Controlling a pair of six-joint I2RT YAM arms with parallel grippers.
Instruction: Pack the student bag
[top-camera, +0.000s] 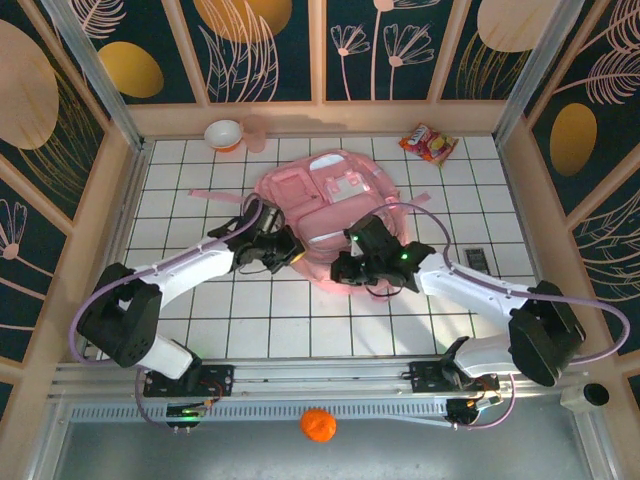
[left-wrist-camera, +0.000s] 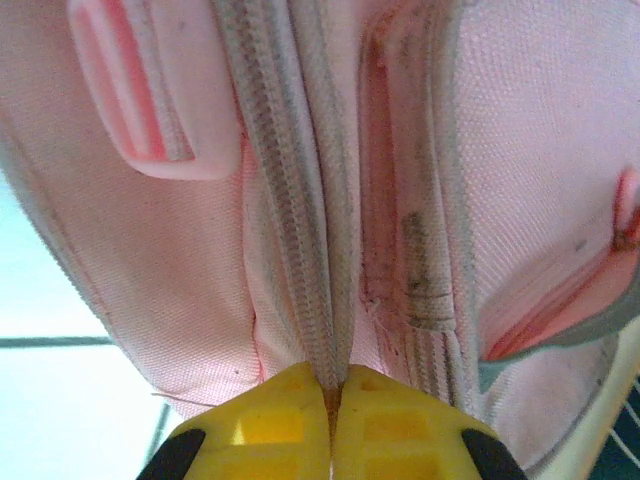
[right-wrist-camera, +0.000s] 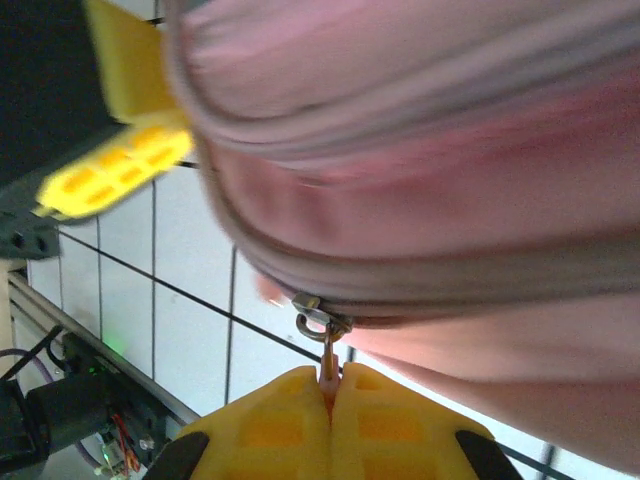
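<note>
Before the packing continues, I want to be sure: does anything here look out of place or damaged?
An orange ball lies off the tiled table, on the grey ledge at the near edge. The student bag has dark smudges on the fabric beside its zipper.

a white tiled table (top-camera: 250, 320) carries the pink student bag (top-camera: 320, 195), lying flat around the middle. far left sits a small bowl (top-camera: 223, 134), far right a snack packet (top-camera: 428, 144). a small dark flat object (top-camera: 476, 259) lies right of the bag.
</note>
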